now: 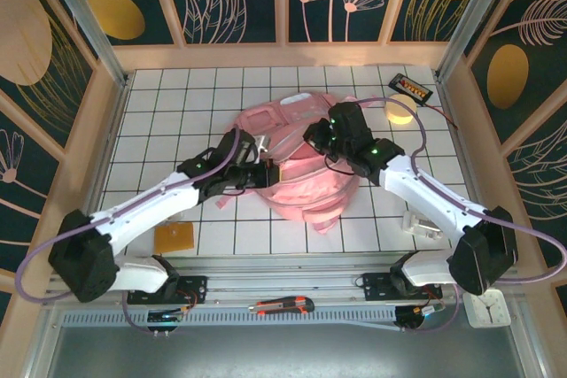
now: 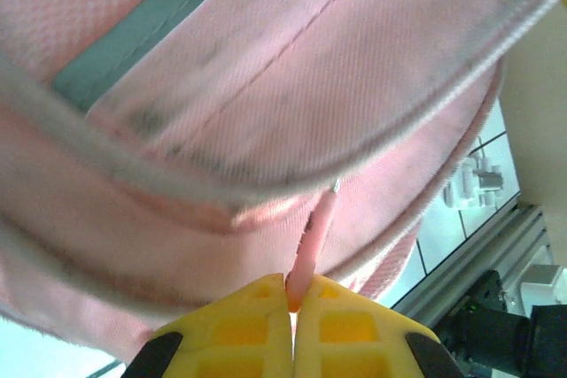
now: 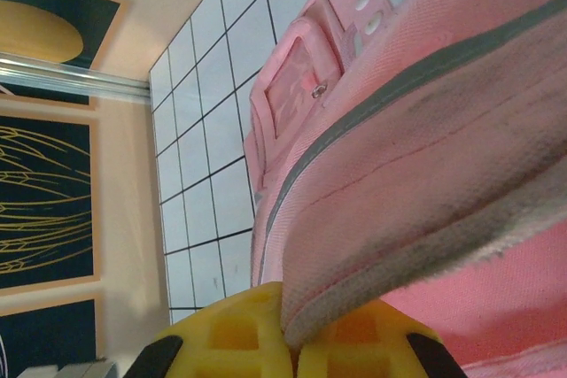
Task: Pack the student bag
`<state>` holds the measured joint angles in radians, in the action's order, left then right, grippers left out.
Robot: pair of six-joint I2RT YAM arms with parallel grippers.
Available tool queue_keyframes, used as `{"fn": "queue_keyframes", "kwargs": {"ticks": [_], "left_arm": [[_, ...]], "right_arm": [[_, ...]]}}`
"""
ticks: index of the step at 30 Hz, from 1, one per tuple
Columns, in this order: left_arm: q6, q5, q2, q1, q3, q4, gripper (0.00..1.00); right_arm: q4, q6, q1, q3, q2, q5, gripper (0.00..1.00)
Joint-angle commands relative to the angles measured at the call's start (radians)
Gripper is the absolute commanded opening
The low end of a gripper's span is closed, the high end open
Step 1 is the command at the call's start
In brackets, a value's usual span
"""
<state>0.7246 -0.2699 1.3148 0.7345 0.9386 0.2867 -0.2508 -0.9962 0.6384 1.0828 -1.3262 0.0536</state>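
With the large soft pink fabric student bag (image 1: 306, 179) lying mid-way across the white tiled table (image 1: 159, 130), the left gripper (image 2: 292, 288) is pinched on its thin pink zipper pull (image 2: 312, 235) and the right gripper (image 3: 288, 318) clamps its grey-piped rim (image 3: 399, 272), so this reads as the opening step, which next calls for drawing the pull along the zip against the right-hand brace.

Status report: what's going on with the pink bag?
Left gripper shut on pink pull tab. Right gripper shut on student bag edge. Nothing in the way.

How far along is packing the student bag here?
Done: nothing visibly packed. In hand: left fingers pinch a pink pull tab on the student bag; right fingers clamp its grey-piped edge. Left: likely opening it and loading items, such as the orange square on the table.
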Motion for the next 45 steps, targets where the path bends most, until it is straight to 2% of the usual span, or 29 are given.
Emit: {"fn": "queue_keyframes", "kwargs": {"ticks": [1,5,9,16,19,20,21,22,26,29,35,45], "left_arm": [[0.063,0.049,-0.071,-0.027,-0.091,0.041,0.0],[0.089,0.046,-0.157,-0.109,-0.174,0.056,0.0],[0.054,0.051,-0.202,-0.189,-0.19,0.091,0.0],[-0.036,0.088,-0.093,-0.241,-0.15,0.066,0.0],[-0.072,0.072,-0.08,-0.242,-0.114,0.002,0.0],[-0.085,0.056,-0.092,-0.242,-0.111,-0.029,0.09],[-0.104,0.038,-0.112,-0.241,-0.116,-0.068,0.26],[-0.117,0.012,-0.134,-0.241,-0.126,-0.103,0.3],[-0.153,-0.114,-0.17,-0.236,-0.155,-0.191,0.34],[-0.194,-0.144,-0.16,-0.203,-0.147,-0.211,0.41],[-0.318,-0.091,-0.033,-0.1,-0.037,-0.101,0.46],[-0.405,0.035,0.056,-0.095,0.028,-0.002,0.46]], "right_arm": [[0.069,0.047,-0.038,0.012,0.071,-0.049,0.0],[0.064,0.069,-0.053,0.03,0.07,-0.052,0.0],[0.064,0.073,-0.054,0.037,0.069,-0.042,0.0],[0.072,0.078,-0.054,0.044,0.067,0.013,0.0],[0.064,0.08,-0.058,0.047,0.07,0.023,0.0],[0.065,0.08,-0.059,0.045,0.07,0.027,0.0],[0.073,0.078,-0.059,0.043,0.069,0.034,0.0],[0.08,0.075,-0.059,0.041,0.065,0.042,0.0],[0.102,0.063,-0.059,0.046,0.041,0.075,0.0],[0.11,0.06,-0.06,0.05,0.03,0.081,0.0],[0.108,0.064,-0.065,0.065,0.017,0.094,0.0],[0.097,0.063,-0.08,0.042,0.053,0.095,0.0]]}}
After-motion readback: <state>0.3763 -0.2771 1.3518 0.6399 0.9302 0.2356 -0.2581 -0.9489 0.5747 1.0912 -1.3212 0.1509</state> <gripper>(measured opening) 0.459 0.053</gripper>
